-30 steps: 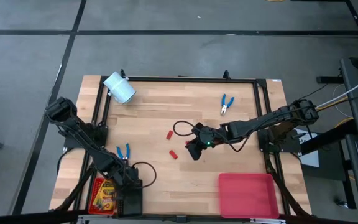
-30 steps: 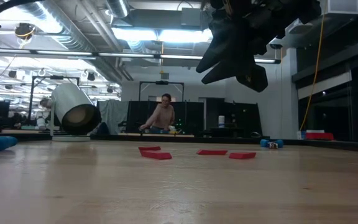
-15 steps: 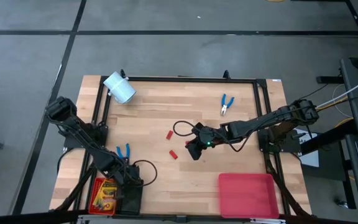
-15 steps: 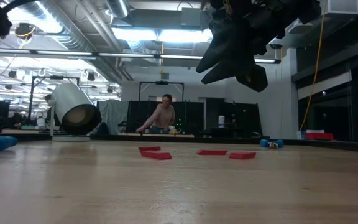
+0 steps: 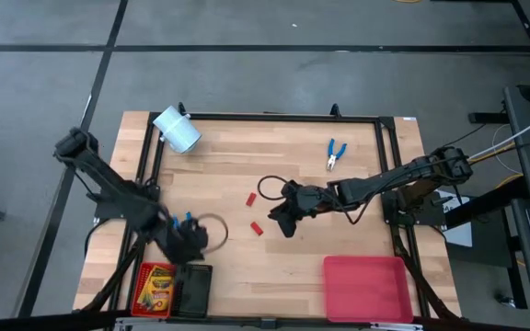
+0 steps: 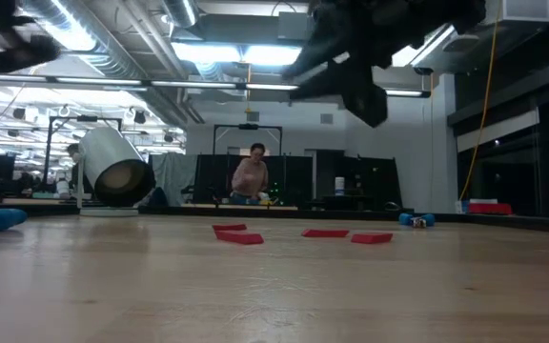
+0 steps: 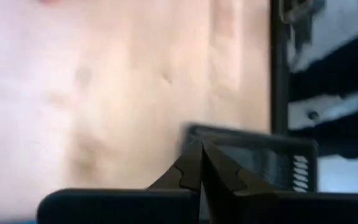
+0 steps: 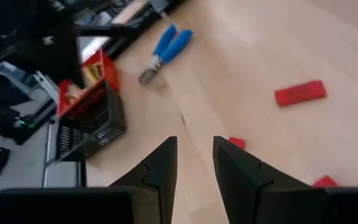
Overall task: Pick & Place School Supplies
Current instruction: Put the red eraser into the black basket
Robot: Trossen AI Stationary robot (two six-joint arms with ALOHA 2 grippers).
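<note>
Robotics lab or workshop hall. Exposed ceiling ducts (image 6: 112,52), strip lights (image 6: 232,52), grey concrete floor (image 5: 247,78). Wooden table (image 5: 293,165) in black frame. Person (image 6: 249,177) at far workbench, equipment racks behind; cables, monitor edge beside rig.

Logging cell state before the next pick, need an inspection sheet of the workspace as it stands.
Surface: wooden table, black frame round its edge.
Job's things: crayon box in the red tray; four red pieces loose mid-table; blue pliers at the far side, second pair near the left arm.
Clutter: pale cylinder at the far left corner; black tray beside the red one; empty pink bin at the near right.
Grippers: left claw shut, empty, above the trays; right claw part open, empty, above the red pieces.
Cables: black loops by both wrists.
Surroundings: person far behind the table.
</note>
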